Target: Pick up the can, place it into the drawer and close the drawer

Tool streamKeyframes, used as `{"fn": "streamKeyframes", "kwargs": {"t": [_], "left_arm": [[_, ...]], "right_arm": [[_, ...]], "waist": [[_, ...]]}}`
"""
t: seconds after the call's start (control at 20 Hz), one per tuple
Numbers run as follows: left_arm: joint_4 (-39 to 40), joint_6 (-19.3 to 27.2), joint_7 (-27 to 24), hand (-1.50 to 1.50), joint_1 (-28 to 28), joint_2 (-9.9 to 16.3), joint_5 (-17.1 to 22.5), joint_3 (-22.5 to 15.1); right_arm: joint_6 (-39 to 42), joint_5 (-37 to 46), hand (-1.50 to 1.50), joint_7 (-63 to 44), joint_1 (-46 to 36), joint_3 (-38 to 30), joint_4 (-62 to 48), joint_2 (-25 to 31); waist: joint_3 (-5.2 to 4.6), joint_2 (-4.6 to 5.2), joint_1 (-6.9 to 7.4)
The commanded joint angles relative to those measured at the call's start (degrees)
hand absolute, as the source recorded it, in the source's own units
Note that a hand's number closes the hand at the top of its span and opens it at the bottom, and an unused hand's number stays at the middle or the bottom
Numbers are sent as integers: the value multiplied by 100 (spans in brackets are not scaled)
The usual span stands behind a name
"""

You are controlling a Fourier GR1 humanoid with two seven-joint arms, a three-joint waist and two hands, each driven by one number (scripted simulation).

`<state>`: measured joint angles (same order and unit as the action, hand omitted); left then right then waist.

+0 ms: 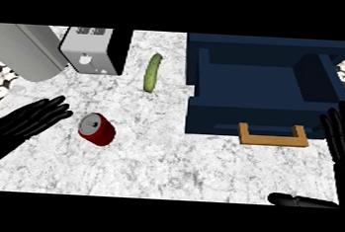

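Observation:
A red can (97,129) with a silver top stands upright on the marble counter, left of centre. My left hand (29,120) is open just to its left, fingertips a short gap from the can. The dark blue drawer (207,75) stands pulled open at the upper right, its inside bare, with a tan handle (272,135) on its front. My right hand (344,134) is open at the right edge, fingers up, beside the drawer's front right corner; its thumb (292,200) shows at the bottom.
A green cucumber (153,72) lies upright in view between the toaster (95,49) and the drawer. A grey curved appliance (25,48) fills the top left corner. Patterned floor shows past the counter's left edge.

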<state>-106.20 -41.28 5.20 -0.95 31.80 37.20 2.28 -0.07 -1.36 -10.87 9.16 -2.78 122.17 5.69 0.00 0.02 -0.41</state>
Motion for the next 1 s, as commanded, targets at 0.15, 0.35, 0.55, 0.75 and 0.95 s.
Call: {"fn": "streamKeyframes", "kwargs": {"t": [0.15,0.35,0.55,0.75,0.95], "left_arm": [[-31,-32,772,-150,-18,125,836,360],[620,-399,526,-150,-176,-221,125,417],[265,50,1088,-150,-420,-231,418,398],[1107,-476,583,-150,-726,-617,-277,505],[2047,-1094,-84,-150,-773,-772,-999,688]], "right_arm": [[212,-139,-150,261,-21,-284,-295,35],[576,-435,-150,642,489,-572,-245,119],[541,-364,-150,377,524,-487,-45,14],[277,250,-150,445,703,-3,209,-379],[851,-422,-150,912,1001,-639,-65,-83]], "waist": [[2,-7,43],[1,-4,18],[2,-9,18],[-1,-5,6],[-2,0,-13]]}}
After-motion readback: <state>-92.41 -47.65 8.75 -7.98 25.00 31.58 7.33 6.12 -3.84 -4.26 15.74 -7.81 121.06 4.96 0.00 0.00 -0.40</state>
